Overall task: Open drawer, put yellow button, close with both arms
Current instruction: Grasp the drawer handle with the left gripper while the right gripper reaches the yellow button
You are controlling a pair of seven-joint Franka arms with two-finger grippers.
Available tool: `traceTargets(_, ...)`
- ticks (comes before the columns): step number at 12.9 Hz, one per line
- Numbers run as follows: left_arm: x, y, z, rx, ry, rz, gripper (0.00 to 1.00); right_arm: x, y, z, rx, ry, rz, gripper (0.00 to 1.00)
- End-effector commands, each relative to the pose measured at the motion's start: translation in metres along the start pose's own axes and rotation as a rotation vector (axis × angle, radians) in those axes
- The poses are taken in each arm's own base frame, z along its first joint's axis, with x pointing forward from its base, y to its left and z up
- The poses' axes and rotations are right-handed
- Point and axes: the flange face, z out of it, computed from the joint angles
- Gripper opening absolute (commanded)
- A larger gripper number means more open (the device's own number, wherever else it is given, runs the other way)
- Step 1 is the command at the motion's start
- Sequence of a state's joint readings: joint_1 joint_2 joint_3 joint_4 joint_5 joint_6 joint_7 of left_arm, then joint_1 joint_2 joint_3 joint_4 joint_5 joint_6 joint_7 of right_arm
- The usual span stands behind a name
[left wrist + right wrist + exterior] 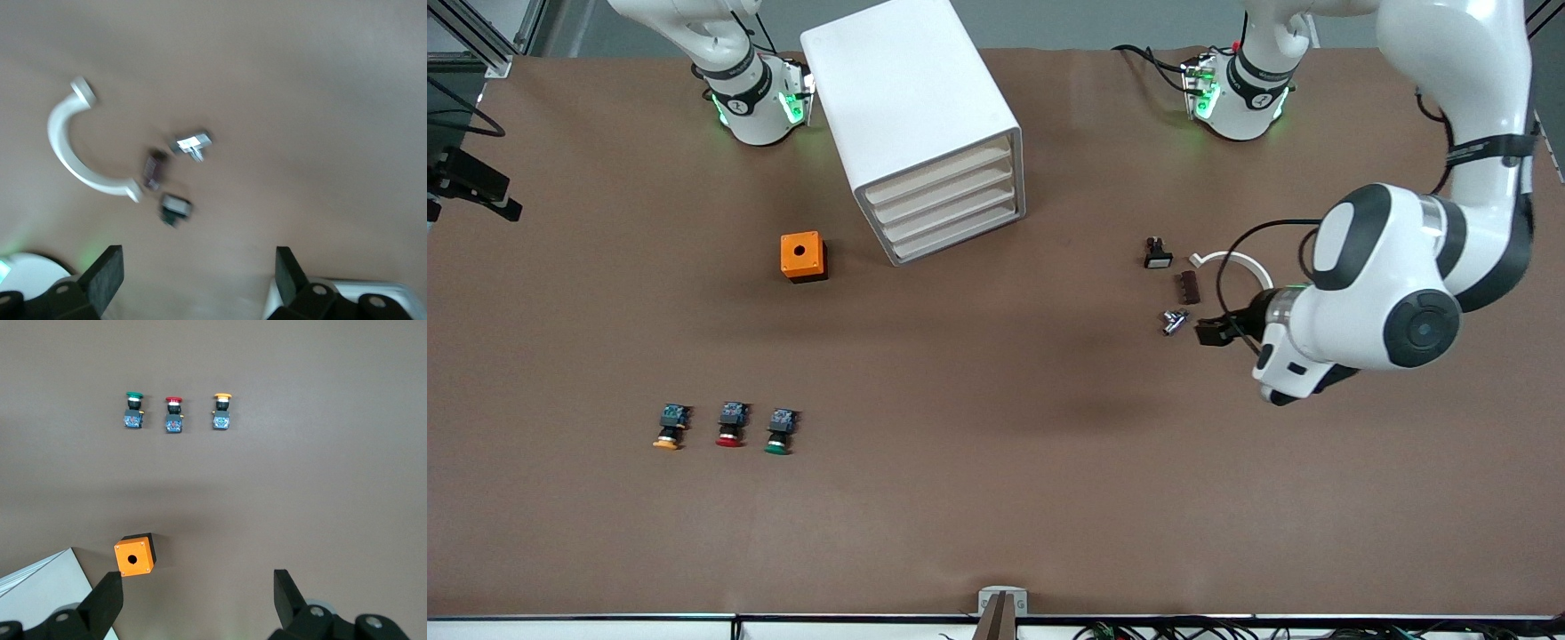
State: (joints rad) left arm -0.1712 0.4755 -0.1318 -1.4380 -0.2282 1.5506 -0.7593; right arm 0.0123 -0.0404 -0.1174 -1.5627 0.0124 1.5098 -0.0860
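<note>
Both pincers [193, 280] [193, 600] gape; yellow button [669, 429] lies cap toward the front camera.

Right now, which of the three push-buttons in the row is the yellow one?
The yellow button is the end one, toward the right arm's end of the table; the red-capped button sits in the middle, the green-capped button at the row's opposite end.

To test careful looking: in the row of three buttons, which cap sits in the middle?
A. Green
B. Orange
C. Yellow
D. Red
D: the red button sits between the yellow button and the green button in the front view.
</note>
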Motion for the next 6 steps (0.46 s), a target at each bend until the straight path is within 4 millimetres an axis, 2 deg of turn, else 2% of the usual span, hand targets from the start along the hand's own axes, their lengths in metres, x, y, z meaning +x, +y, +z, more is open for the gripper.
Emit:
traceTargets(1, -0.012, 0.026, 0.028, -0.023, -0.177, -0.262, 1.0, 0.026, 0.006, 0.03, -0.012, -0.022, 0.003, 1.0)
traceTargets(2, -0.025, 0.04, 0.038, -0.02, -0.238, -0.345, 1.0, 0.038, 0.008, 0.044, -0.001, -0.008, 0.011, 1.0)
traceTargets(3, -0.038, 0.056, 0.053, 0.001, -0.3, -0.449, 1.0, 0.054, 0.019, 0.066, -0.008, -0.016, 0.026, 1.0)
traceTargets(4, -0.045, 0.069, 0.068, 0.024, -0.374, -0.583, 1.0, 0.066, 0.025, 0.081, -0.016, -0.008, 0.033, 1.0)
traceTargets(5, -0.051, 0.08, 0.079, 0.045, -0.447, -0.682, 1.0, 0.086, 0.032, 0.116, -0.028, -0.018, 0.037, 1.0)
traceTargets(6, -0.062, 0.094, 0.093, 0.09, -0.505, -0.767, 1.0, 0.092, 0.038, 0.131, -0.023, -0.028, 0.045, 1.0)
